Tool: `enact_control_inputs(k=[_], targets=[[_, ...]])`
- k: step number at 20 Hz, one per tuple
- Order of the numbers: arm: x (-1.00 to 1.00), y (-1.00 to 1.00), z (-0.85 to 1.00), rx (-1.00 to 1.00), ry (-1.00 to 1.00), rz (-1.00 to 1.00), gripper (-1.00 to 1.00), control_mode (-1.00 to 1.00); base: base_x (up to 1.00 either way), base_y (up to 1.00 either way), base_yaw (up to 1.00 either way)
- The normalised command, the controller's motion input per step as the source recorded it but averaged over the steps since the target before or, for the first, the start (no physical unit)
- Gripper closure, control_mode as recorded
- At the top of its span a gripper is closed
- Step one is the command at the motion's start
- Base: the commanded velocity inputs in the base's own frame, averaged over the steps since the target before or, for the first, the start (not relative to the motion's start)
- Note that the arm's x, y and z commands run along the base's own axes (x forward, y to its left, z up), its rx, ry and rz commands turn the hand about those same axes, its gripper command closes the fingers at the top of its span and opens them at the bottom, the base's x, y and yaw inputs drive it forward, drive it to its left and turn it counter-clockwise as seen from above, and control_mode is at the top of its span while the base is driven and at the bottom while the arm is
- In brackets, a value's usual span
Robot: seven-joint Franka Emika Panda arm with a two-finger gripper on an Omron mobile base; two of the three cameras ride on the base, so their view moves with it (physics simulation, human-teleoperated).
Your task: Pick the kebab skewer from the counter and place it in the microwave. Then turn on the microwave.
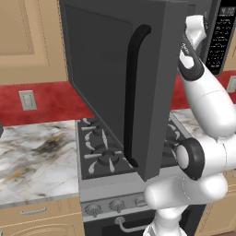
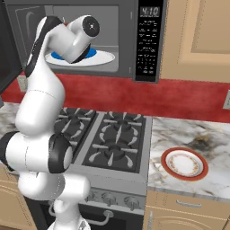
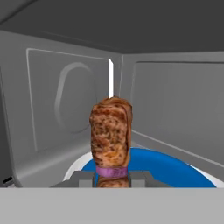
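Swinging wide in the left base view, the microwave (image 1: 133,87) door hides the hand, right base view has the arm reaching inside over the turntable plate (image 2: 101,57), and hand view shows the gripper (image 3: 112,177) clamped tight on the kebab skewer (image 3: 111,135), upright between its fingers (image 3: 83,178) above that blue-centred plate

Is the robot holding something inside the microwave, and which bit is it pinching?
Yes, the gripper holds the kebab skewer by its lower end, near the purple piece, above the blue-and-white plate.
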Motion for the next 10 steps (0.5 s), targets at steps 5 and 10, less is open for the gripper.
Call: enact_control_inputs(k=[5, 10], targets=[[0.18, 0.04, -0.02, 0.0, 0.0, 0.03, 1.0, -1.0, 0.0, 0.0, 0.0], [0.17, 0.02, -0.02, 0.0, 0.0, 0.04, 1.0, -1.0, 0.0, 0.0, 0.0]])
